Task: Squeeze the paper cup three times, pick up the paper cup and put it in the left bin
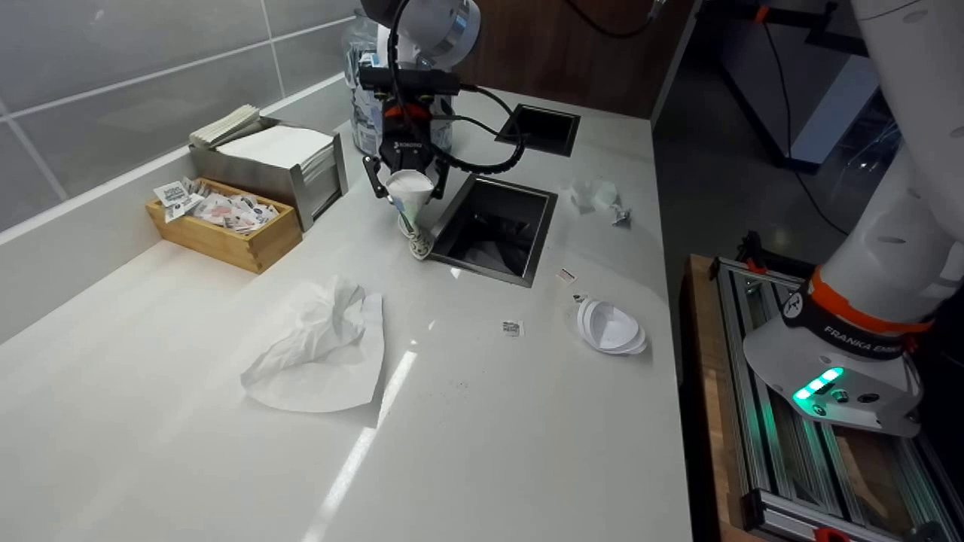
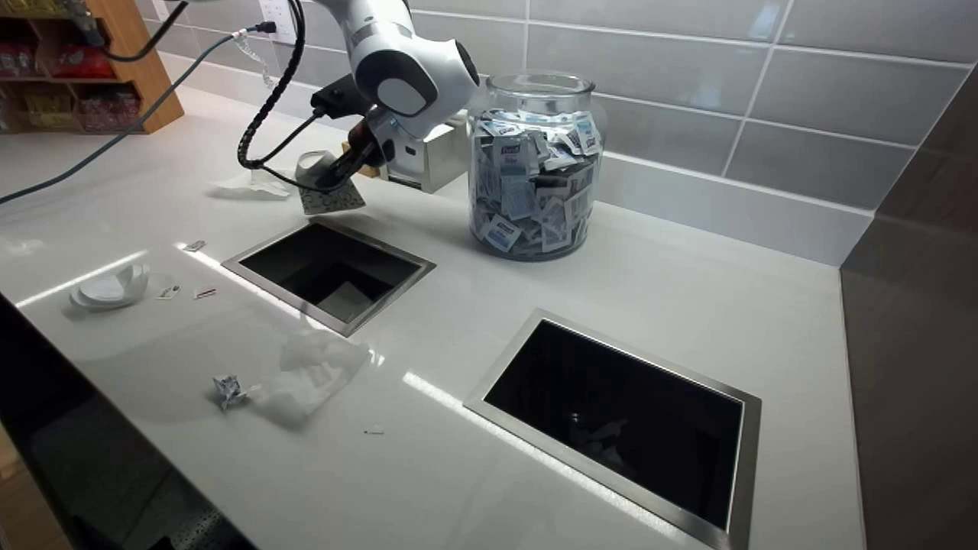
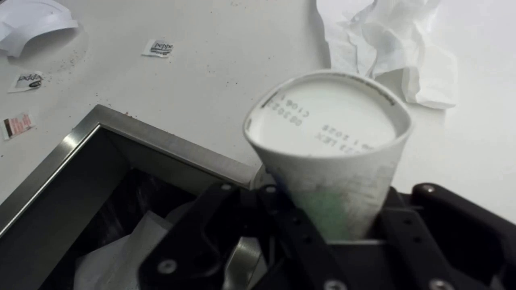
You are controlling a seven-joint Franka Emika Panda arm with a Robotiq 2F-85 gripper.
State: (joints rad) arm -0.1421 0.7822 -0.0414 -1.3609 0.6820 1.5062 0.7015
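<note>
At the upper centre of an exterior view, the Robotiq gripper (image 1: pixel 410 197) held the dented paper cup (image 3: pixel 328 165) pinched between its fingers, just beside the lower-left corner of the steel-rimmed bin (image 1: pixel 482 269), while a crumpled white tissue (image 1: pixel 324 354) lay lower down, left of the frame's middle.

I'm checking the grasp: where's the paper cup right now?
In the wrist view, the paper cup is right of centre, between the fingers, with the bin's metal rim to its left.
</note>
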